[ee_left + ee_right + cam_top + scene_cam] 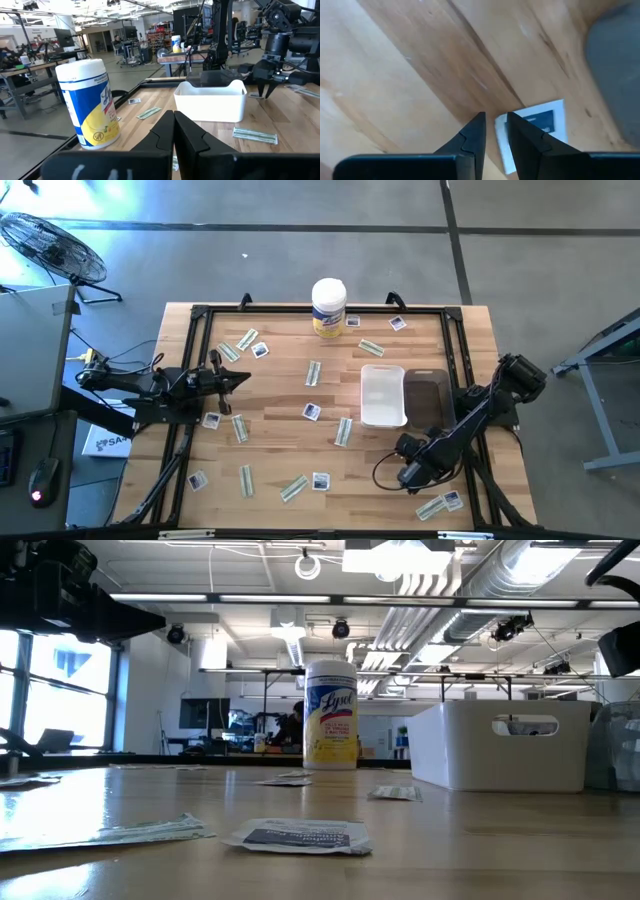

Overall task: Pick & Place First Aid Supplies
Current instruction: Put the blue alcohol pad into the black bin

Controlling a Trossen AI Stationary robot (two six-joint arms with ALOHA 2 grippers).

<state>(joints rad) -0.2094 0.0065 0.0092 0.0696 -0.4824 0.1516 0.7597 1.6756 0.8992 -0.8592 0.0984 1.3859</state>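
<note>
Two arms share the table: the right gripper, fingers slightly apart and empty, hovers above a white square packet near the table's front right, apparently lining up a pick; next it must descend and close. The left gripper waits, pinched together.
</note>
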